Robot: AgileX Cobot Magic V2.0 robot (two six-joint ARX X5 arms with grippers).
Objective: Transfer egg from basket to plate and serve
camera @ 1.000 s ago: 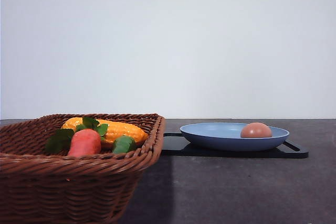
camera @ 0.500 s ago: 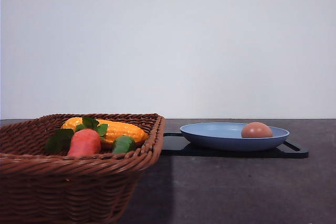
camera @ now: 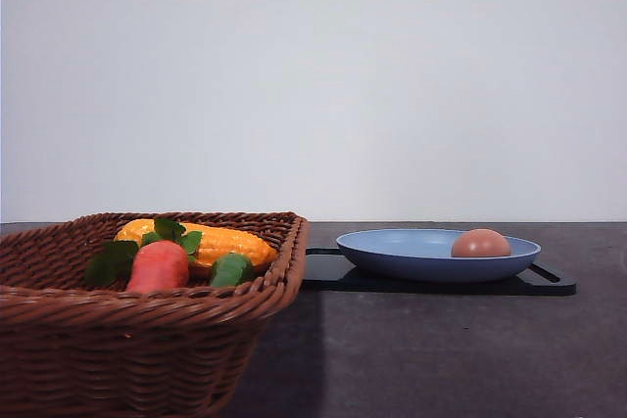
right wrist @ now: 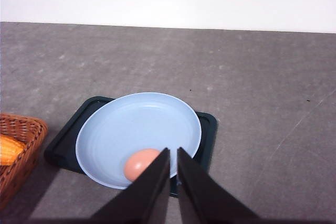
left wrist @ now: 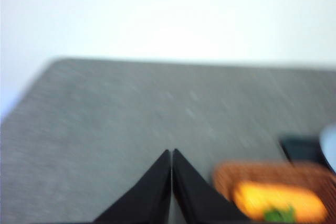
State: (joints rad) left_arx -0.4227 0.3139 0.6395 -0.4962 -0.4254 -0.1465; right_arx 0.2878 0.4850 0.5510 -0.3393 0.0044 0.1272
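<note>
1. Front view first: look at the egg (camera: 480, 243). It sits inside the blue plate (camera: 392, 252), at about 3 o'clock on the plate.
2. A second ago the egg was a tiny bit closer to the middle of the plate. It has rolled a little toward the 3 o'clock rim. It looks like it is slowing down.
3. The plate rests on a black tray (camera: 549, 286) on the counter (camera: 441, 359).
4. The basket (camera: 147, 340) sits at 9 o'clock from the plate. You can see a carrot (camera: 159, 265) and a yellow corn (camera: 220, 242) in it, but no egg.
5. Your right gripper (right wrist: 172, 156) hangs above the egg's side of the plate. Its tips are almost pressed together and pinch nothing.
6. Your left gripper (left wrist: 171, 156) is pressed together too, and it pinches nothing. That picture is blurry.
7. So the move from basket to plate looks done. I think serving the plate comes next. Wait for the egg to rest, or it may roll off.
</note>
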